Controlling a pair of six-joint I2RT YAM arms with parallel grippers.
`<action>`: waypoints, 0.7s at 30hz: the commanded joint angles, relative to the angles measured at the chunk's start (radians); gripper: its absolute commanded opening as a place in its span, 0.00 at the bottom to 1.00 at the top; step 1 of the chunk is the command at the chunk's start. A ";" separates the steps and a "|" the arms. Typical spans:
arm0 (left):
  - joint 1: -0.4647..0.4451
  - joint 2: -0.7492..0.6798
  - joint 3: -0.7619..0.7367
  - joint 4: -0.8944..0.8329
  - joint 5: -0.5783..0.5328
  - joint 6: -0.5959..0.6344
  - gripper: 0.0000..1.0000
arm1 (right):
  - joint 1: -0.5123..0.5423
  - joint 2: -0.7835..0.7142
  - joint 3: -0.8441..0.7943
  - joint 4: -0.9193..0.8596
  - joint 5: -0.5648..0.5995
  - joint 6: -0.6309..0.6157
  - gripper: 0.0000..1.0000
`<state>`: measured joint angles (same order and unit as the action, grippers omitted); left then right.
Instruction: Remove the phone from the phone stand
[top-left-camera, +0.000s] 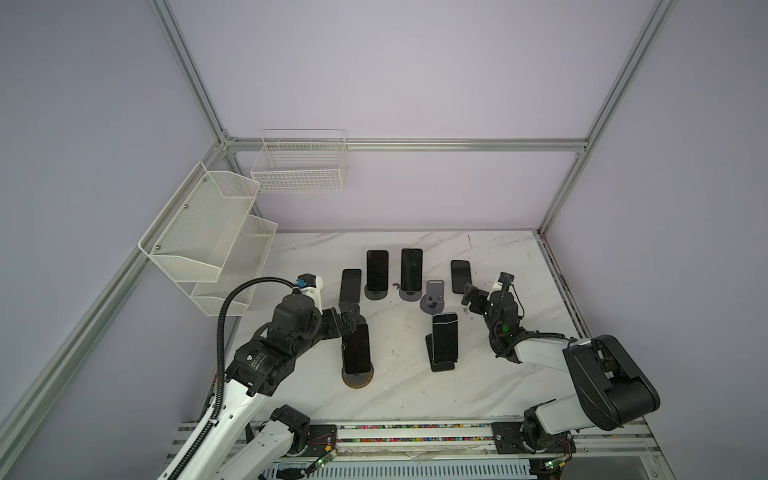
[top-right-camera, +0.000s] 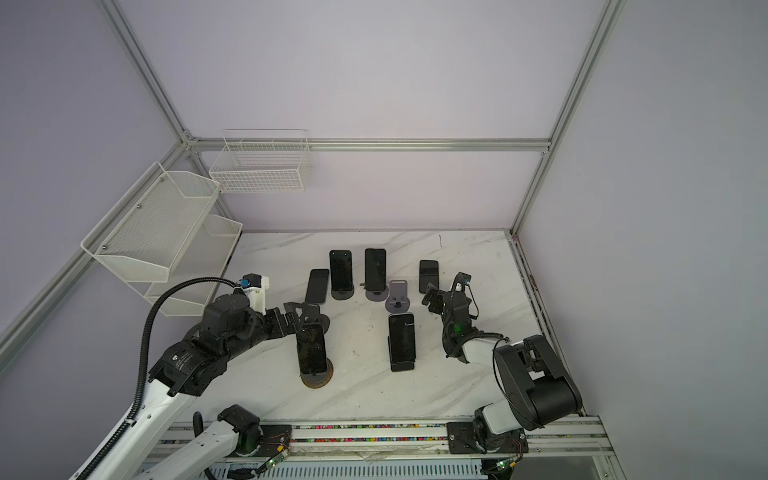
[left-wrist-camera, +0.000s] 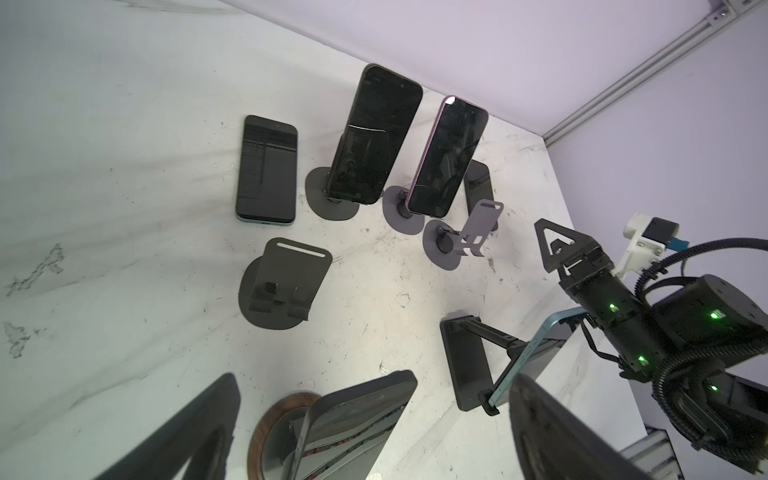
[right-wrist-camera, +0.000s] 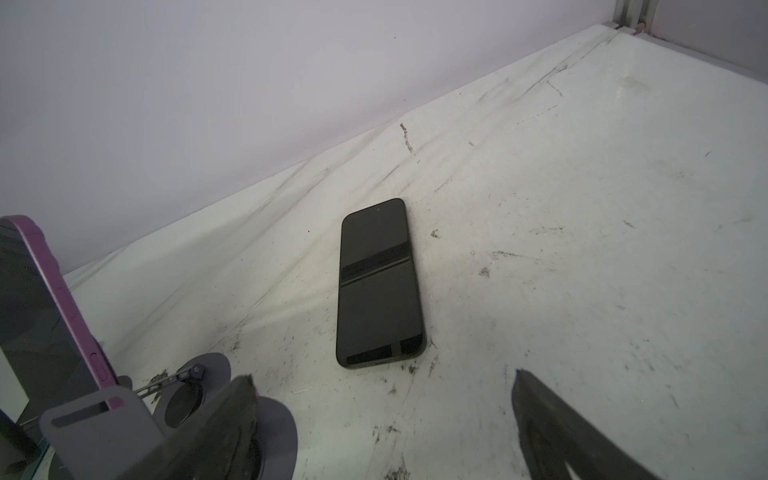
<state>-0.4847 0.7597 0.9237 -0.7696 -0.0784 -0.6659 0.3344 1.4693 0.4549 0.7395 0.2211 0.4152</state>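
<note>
We see the black slab phone (top-left-camera: 356, 348) leaning on its round wood-rimmed stand (top-left-camera: 357, 379), toward the front left corner of the white marble-look worktop (top-left-camera: 415, 390). The left gripper (top-left-camera: 349, 311) stands wide open just short of its top edge. The right gripper (top-left-camera: 471, 296), also open, hovers beside a flat black phone (top-left-camera: 461, 276) toward the back right corner.

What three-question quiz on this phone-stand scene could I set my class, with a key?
1. True or false: the left gripper and right gripper are both shut.
2. How many phones lie flat on the table? A one, B two, C four.
3. What colour is the empty stand nearest the right gripper?
Key: 1 false; 2 B, left flat phone and right flat phone; 3 grey.
</note>
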 joint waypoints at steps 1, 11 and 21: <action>-0.076 0.012 -0.029 -0.046 -0.200 -0.082 1.00 | 0.004 0.011 0.024 -0.027 0.017 0.013 0.97; -0.241 0.185 0.017 -0.086 -0.297 -0.110 1.00 | 0.005 0.012 0.024 -0.023 0.017 0.013 0.97; -0.298 0.261 0.014 -0.104 -0.325 -0.158 0.99 | 0.004 0.012 0.024 -0.023 0.012 0.013 0.97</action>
<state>-0.7708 1.0145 0.9234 -0.8597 -0.3626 -0.7937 0.3344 1.4742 0.4606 0.7204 0.2214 0.4152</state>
